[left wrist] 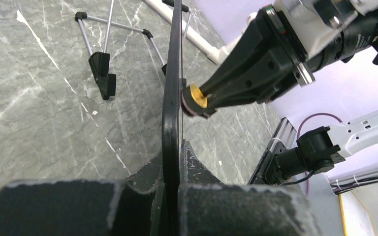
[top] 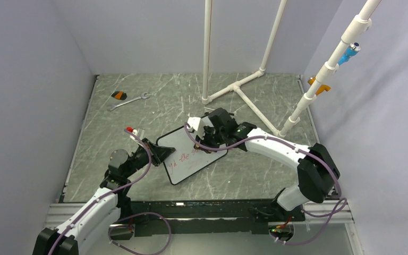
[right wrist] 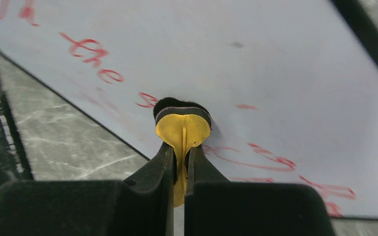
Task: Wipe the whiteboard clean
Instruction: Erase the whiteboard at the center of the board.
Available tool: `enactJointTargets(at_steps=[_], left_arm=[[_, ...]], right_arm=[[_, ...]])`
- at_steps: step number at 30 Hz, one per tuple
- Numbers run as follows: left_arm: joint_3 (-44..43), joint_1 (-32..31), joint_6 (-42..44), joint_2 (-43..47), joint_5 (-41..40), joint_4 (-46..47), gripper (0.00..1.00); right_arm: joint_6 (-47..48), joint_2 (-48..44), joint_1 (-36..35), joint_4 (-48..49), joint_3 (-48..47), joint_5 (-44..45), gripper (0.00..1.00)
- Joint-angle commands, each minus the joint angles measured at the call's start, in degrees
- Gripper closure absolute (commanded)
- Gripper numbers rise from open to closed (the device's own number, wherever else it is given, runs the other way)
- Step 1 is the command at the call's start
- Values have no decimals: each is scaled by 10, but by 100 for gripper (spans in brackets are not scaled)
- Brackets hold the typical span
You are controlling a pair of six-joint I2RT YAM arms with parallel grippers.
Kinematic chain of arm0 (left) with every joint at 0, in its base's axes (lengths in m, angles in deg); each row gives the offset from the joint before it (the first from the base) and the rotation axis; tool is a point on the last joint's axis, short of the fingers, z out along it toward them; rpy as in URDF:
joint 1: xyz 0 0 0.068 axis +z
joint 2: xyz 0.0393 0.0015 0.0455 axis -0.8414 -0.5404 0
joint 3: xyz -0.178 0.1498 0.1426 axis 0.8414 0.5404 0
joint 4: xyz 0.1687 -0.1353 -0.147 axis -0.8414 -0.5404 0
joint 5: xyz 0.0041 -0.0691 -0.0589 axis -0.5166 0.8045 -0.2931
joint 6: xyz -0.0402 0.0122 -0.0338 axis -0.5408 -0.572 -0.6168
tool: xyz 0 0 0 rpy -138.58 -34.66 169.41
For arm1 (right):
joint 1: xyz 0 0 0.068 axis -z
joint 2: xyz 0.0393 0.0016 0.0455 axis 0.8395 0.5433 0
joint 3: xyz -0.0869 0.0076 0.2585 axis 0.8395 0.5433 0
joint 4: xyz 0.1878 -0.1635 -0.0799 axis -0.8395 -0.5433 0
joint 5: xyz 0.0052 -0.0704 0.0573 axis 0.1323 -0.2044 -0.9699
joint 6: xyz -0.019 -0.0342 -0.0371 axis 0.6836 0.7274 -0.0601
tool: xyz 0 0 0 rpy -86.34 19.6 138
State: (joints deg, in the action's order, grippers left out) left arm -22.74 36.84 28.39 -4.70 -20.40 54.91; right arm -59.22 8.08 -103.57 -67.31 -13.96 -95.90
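The whiteboard [top: 187, 160] is tilted up off the table, with red handwriting across its white face [right wrist: 256, 59]. My left gripper [top: 161, 153] is shut on its black frame; in the left wrist view the frame [left wrist: 171, 103] runs edge-on between the closed jaws [left wrist: 177, 150]. My right gripper [top: 206, 142] is shut on a small round eraser with a yellow back [right wrist: 183, 129]. The eraser's dark pad is pressed against the board's face among the red lines [right wrist: 270, 158]. From the left wrist the eraser [left wrist: 195, 98] touches the board's right side. The board's wire stand feet [left wrist: 103, 73] show behind it.
A wrench [top: 130, 101] and a small orange-and-black object [top: 119, 95] lie at the far left of the marble table. A white pipe frame [top: 239, 87] stands at the back right, with an orange clamp [top: 321, 86]. Grey walls enclose the table.
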Motion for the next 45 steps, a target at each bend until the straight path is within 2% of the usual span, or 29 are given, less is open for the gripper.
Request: enactJointTargets(at_steps=[1,5,7,9,13,18,23,26,28,33,35,40,43,45], left_arm=[[-13,-7,8,2,42,24,100],[-12,-7,5,5,38,22,100],[-11,-7,2,4,36,24,100],[-10,-7,1,1,37,28,100],[-8,-7,0,-2,38,31,100],[-5,-7,0,7,37,27,100],[-5,-7,2,-5,44,37,100],[-6,-7,3,-17,49,44,100],[-6,-7,3,-20,52,47,100],[-4,-7,3,-18,51,46,100],[-5,-7,3,-17,53,45,100],[-3,-7,4,-9,52,38,100],[-5,-7,6,-4,55,33,100],[-5,-7,8,-3,55,31,100]], right_arm=[[-15,-23,45,51,-2,91,100],[-17,-30,57,58,3,110,100],[-18,-24,55,51,4,82,100],[-4,-14,34,37,5,41,100],[3,5,-14,25,-11,29,100],[-30,0,-11,52,-18,90,100],[-78,-16,33,103,-2,158,100],[-86,-20,37,117,4,167,100],[-86,-16,36,114,2,153,100],[-57,-9,10,69,-15,29,100],[-59,-3,-2,55,-29,15,100],[-82,-1,3,82,-29,91,100],[-98,-2,27,105,-21,160,100],[-102,-7,45,111,-15,175,100]])
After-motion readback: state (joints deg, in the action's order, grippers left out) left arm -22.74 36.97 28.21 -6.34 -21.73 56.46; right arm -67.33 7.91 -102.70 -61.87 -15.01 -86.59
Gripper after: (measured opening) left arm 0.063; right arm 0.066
